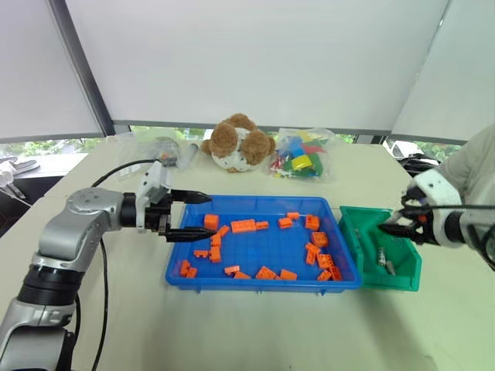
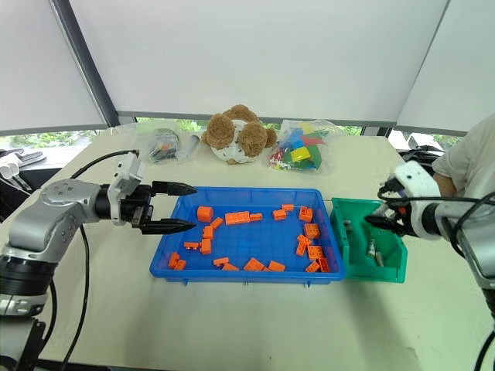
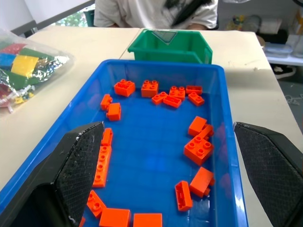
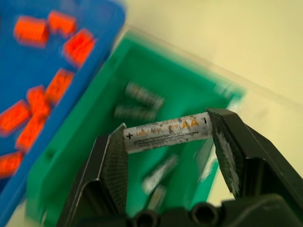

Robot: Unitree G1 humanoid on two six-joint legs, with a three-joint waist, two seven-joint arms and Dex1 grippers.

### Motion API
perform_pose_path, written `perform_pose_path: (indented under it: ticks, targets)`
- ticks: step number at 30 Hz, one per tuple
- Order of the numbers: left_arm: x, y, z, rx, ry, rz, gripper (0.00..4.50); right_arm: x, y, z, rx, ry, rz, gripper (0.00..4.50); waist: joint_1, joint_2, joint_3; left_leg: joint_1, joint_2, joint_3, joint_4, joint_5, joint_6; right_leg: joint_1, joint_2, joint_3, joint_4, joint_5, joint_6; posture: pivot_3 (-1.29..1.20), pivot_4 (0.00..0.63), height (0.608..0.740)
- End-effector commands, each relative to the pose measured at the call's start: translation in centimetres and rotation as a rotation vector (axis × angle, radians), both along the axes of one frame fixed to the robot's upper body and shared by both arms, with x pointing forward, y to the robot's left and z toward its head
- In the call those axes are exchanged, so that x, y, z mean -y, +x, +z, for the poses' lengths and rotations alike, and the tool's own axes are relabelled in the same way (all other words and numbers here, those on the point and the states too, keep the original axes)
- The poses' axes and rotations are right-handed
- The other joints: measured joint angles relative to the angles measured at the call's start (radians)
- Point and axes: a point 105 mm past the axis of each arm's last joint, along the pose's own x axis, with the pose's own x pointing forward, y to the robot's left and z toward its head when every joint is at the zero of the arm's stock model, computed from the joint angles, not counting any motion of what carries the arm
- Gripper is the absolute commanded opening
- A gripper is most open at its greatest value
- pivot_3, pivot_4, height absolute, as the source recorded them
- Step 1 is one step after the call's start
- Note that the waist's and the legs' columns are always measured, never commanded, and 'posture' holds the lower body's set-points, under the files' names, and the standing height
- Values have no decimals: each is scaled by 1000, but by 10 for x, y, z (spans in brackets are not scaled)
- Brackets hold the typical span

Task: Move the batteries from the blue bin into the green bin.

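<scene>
right pincer [image 4: 168,142] grips a battery [image 4: 166,132] end to end above the green bin [image 4: 94,156].

Pale cream counter [image 1: 255,325], white roller blinds [image 1: 255,54] behind, dark window frame [image 1: 81,69], strip of daylight and greenery beneath, soft even light
</scene>
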Motion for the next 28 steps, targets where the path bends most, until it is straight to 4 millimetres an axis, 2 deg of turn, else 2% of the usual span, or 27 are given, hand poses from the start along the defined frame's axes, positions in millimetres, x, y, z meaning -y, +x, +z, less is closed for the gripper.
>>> perform_pose_path:
  ticks: [1, 2, 3, 4, 5, 13, 16, 20, 25, 28]
  targets:
    - [2, -2, 13, 40, -16, -17, 4500, -3, -3, 16, 70, -10, 40, 2683, 3, 0, 0, 0, 0, 0, 0, 0, 0, 0, 0, 0, 0, 0, 0, 0, 150, 734]
    - [2, -2, 13, 41, -16, -18, 4500, -2, -3, 15, 70, -6, 40, 3227, 4, 0, 0, 0, 0, 0, 1, 0, 0, 0, 0, 0, 0, 0, 0, 0, 150, 734]
    - [2, -2, 13, 41, -16, -19, 4500, -2, -3, 13, 69, -3, 37, 3541, 5, 0, 0, 0, 0, 0, 1, 0, 0, 0, 0, 0, 0, 0, 0, 0, 150, 734]
    - [2, -2, 13, 41, -16, -19, 4500, -1, -3, 12, 69, -2, 35, 4130, 6, 0, 0, 0, 0, 0, 1, 0, 0, 0, 0, 0, 0, 0, 0, 0, 150, 734]
    - [2, -2, 13, 41, -17, -18, 4500, 0, -3, 12, 69, -2, 36, 4422, 6, 0, 0, 0, 0, 0, 1, 0, 0, 0, 0, 0, 0, 0, 0, 0, 150, 734]
    - [-1, -2, 14, 39, -13, -4, 4500, -11, -6, 27, 98, -10, 115, 4422, 7, 0, 0, 0, 0, 0, 2, 0, -1, 1, 0, 0, 0, 0, 0, 0, 150, 734]
    - [-4, -3, 14, 35, -9, 2, 4500, -34, -13, 42, 137, 36, 245, 4422, 7, 0, 0, 0, 0, 0, 2, 0, -1, 1, 0, 0, 0, 0, 0, 0, 150, 734]
    - [-10, -4, 16, 31, 1, 20, 4500, -67, -34, 57, 149, 83, 430, 4422, 6, 0, 0, 0, 0, -1, 1, 0, 0, 1, 0, 0, 0, 0, 0, 0, 150, 734]
    - [-18, -6, 17, 25, 14, 45, 4500, -74, -46, 70, 167, 92, 476, 4422, 9, 0, 0, 0, 0, -1, 2, -1, 2, 1, 0, 0, 0, 0, 0, 0, 150, 734]
    - [-23, -8, 18, 11, 4, 60, 4500, -80, -53, 70, 150, 102, 508, 4422, 10, 0, 0, 0, 0, -1, 2, -1, 2, 2, 0, 0, 0, 0, 0, 0, 150, 734]
